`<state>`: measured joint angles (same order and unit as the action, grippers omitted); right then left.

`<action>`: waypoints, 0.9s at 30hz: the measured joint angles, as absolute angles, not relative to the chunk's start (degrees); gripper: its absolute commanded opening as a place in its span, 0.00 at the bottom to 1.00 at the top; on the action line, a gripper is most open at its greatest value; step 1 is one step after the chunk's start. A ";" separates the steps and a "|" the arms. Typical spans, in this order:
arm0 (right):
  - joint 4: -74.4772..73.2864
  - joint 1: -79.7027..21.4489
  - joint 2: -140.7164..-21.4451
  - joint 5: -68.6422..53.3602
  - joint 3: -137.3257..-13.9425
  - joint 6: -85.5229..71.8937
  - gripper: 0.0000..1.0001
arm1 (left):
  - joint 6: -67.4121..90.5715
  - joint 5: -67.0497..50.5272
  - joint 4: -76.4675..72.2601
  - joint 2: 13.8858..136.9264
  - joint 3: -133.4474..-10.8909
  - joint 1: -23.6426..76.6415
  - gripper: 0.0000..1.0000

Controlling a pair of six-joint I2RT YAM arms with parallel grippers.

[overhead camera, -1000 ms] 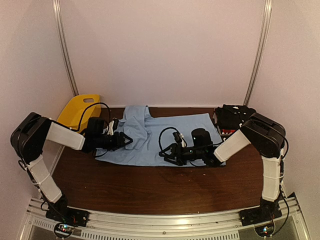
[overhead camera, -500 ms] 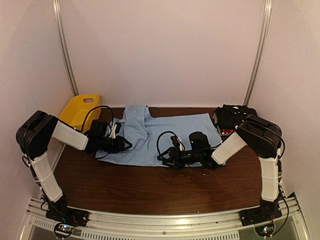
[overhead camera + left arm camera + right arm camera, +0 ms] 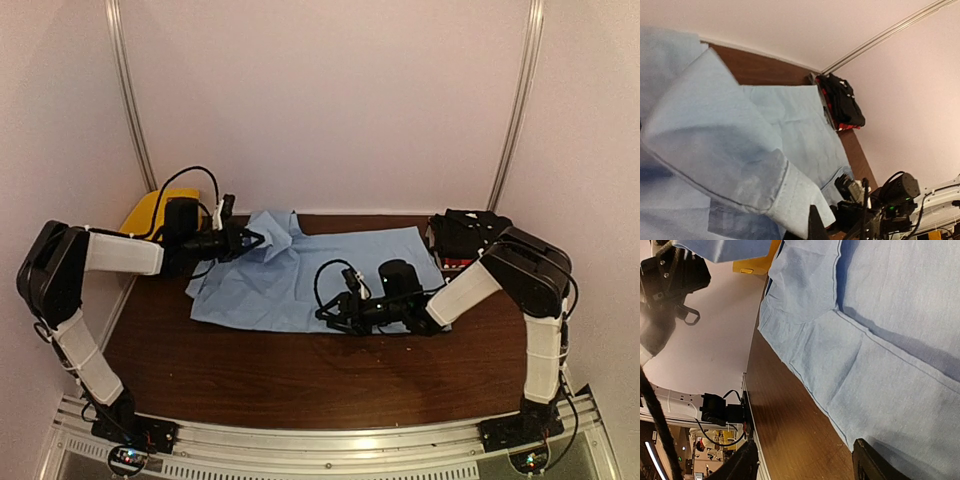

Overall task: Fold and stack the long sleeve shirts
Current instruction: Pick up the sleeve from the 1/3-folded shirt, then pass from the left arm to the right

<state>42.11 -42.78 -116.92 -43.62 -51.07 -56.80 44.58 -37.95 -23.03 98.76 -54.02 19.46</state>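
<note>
A light blue long sleeve shirt lies spread across the middle of the brown table. My left gripper is shut on its sleeve cuff and holds it lifted above the shirt's far left part. In the left wrist view one dark finger pokes up in front of the cuff. My right gripper is open, low at the shirt's near hem, with bare wood between its fingers. A folded black shirt with a red-edged one under it lies at the far right.
A yellow plastic basket stands at the far left corner behind the left arm. Pale walls close in the table on three sides. The near strip of the table is bare wood up to the metal rail.
My left gripper has shut on the sleeve cuff and raised it up and toward the far side. The shirt's left part has shifted with it. The right gripper has stayed open near the hem.
</note>
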 measured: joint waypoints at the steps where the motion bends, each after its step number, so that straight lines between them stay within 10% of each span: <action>1: 41.60 -42.78 -116.55 -43.53 -51.07 -56.47 0.66 | 46.11 -38.94 -24.08 98.13 -55.37 18.81 0.00; 27: 36.51 -42.72 -113.93 -42.89 -51.09 -52.53 0.68 | 61.73 -52.60 -36.21 105.91 -71.53 13.82 0.00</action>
<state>36.51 -42.72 -113.93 -42.89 -51.09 -52.53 61.73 -52.60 -36.21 105.91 -71.53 13.82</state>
